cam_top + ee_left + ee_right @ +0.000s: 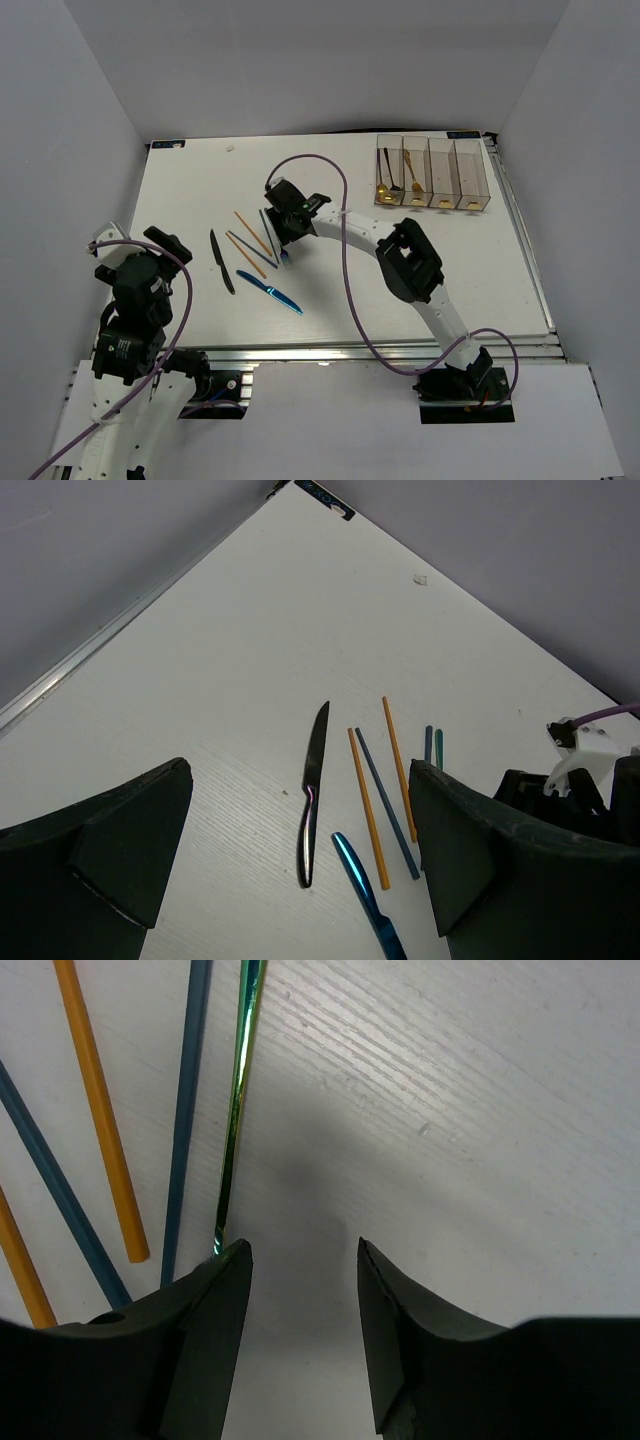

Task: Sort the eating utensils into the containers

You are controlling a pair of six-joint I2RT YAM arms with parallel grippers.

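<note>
1. Your right claw (302, 1260) is released, with nothing between its fingers. It sits low over the middle of the bench (200, 190).
2. The green iridescent utensil (236, 1110) lies just off the gap. Its near end stops right at one fingertip (225, 1270); I can't tell if they touch.
3. Beside it, going outward in the right wrist view, are the blue chopstick (186, 1110), the orange chopstick (102, 1110), the second blue chopstick (55, 1178) and the second orange chopstick (18, 1248). All lie flat on the bench.
4. Your left claw (300, 768) is spread wide and grasps nothing. It hangs above the left side of the bench, facing the loose cutlery.
5. The black knife (312, 800) lies flat, just left of the chopsticks in the left wrist view. The blue knife (365, 890) lies angled near its handle end, apart from it.
6. The containers (470, 175) are a row of four clear bins at the far right of the bench, well apart from the loose cutlery.
7. In the top view, the leftmost bin holds the dark spoon (390, 170) and the gold spoon (381, 190). The next bin holds the second gold spoon (413, 178).
</note>
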